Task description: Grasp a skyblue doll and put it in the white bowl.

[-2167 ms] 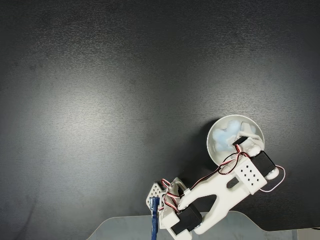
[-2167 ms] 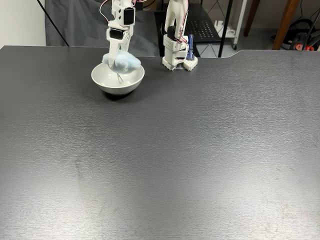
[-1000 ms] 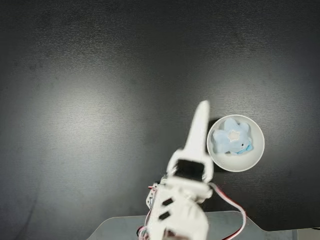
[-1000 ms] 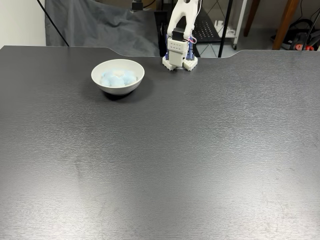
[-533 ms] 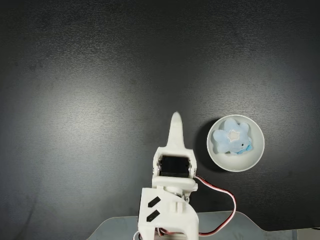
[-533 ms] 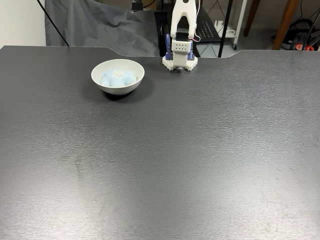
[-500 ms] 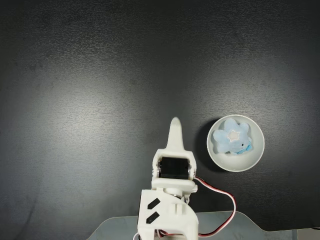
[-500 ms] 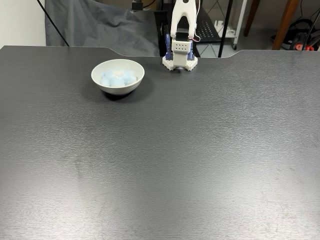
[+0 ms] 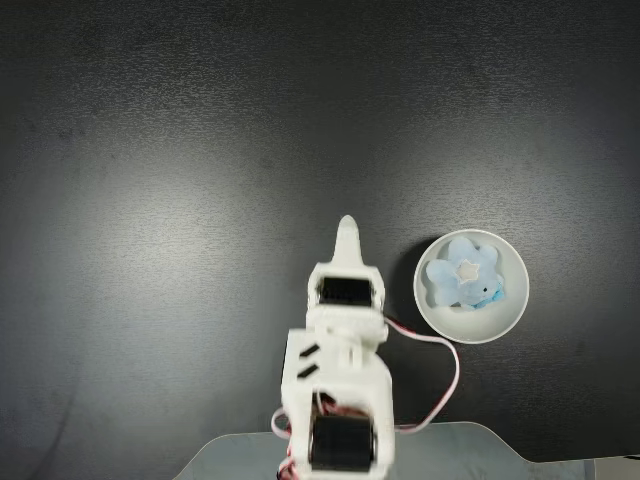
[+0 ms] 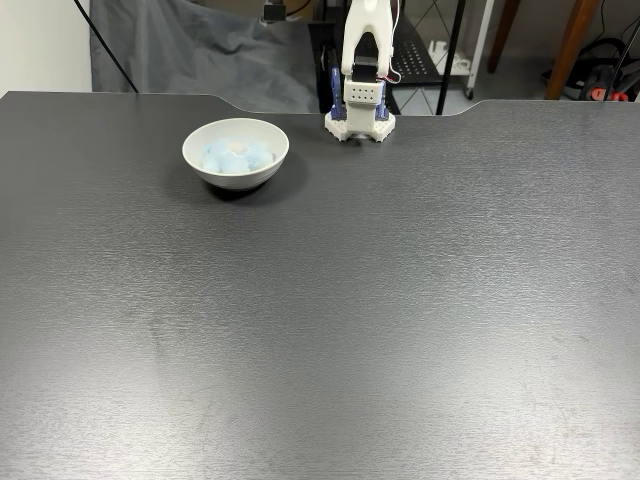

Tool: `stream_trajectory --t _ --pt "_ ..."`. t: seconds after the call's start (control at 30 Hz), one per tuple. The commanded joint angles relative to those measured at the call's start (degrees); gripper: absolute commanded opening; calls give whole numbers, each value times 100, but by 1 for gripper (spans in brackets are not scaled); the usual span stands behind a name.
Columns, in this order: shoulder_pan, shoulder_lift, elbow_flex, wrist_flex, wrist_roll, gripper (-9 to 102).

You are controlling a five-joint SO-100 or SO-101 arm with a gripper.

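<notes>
The skyblue doll (image 9: 462,279) lies flat inside the white bowl (image 9: 498,327), its lobed flower face turned up in the fixed view from above, with the white centre patch a little above the middle of the plush and the darker blue tuft at its lower right, pointing toward the bowl's right rim in that view. Being roughly round, the doll has no clear long axis; its lobes spread evenly and touch the bowl's upper and left inner wall, leaving bare white on the lower side. The bowl stands on the dark desk (image 9: 180,200) near the edge where the arm's base is mounted, just to the right of the arm in that view. In the fixed view from across the desk, the bowl (image 10: 236,173) sits near the far edge, left of the arm's base (image 10: 359,122), and the doll (image 10: 233,155) shows as a pale blue heap below the rim. The gripper (image 9: 347,232) is folded back over the base, its white tip pointing away from the mounting edge, beside the bowl and clear of it; it looks narrow and holds nothing, though whether the jaws are fully together I cannot tell. The arm's red and white wires (image 9: 440,350) loop near the bowl's lower left rim.
</notes>
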Motion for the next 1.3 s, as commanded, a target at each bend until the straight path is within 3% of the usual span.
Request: stream_trajectory --t 0.0,0.17,0.3,0.5,0.77,1.07,1.27 --pt "-62 703 1020 -835 53 15" --pt "-598 2496 3067 -2566 53 6" --pt "-800 4017 5001 -3006 53 -2" --pt "-747 5484 6715 -2979 44 -1" --pt "-729 5704 7919 -2962 44 -1" --pt "-343 5713 8710 -2909 35 -1" --pt "-255 6029 8736 -2391 35 -1"
